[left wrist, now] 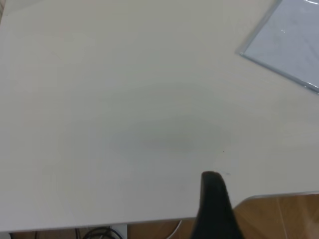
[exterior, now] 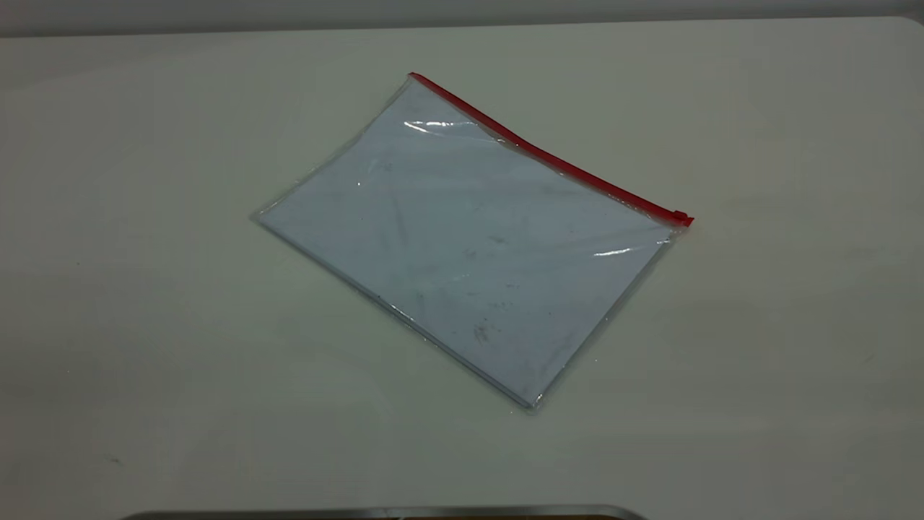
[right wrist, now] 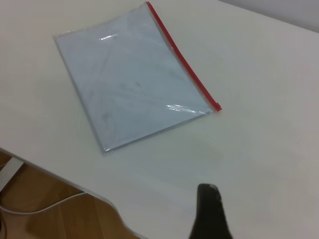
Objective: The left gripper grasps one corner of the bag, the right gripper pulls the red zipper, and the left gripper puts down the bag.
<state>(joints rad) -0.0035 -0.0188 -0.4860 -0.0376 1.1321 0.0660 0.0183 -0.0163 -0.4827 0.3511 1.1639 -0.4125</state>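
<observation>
**Bag lying flat, both grippers back at the table edges**

Here the bag [exterior: 469,245] is lying flat near the middle of the white table [exterior: 144,325], turned at an angle to the table's edges, with white paper showing through the clear plastic. The red zipper [exterior: 548,155] is running along the bag's long edge that faces the table's far edge, and its small slider tab [exterior: 679,216] is sitting at the end nearer the right edge. The corner [exterior: 413,76] at the other end of the red strip is pointing toward the far edge. Nothing is touching the bag.

The left gripper [left wrist: 214,209] is showing only one dark fingertip in the left wrist view, hanging over the table close to its edge and well apart from the bag, of which just one clear corner is in sight there. The right gripper [right wrist: 209,214] is likewise showing a single dark fingertip in the right wrist view, near a table edge, apart from the bag. With one finger visible on each, I cannot tell how far either is open; neither is holding anything.
</observation>
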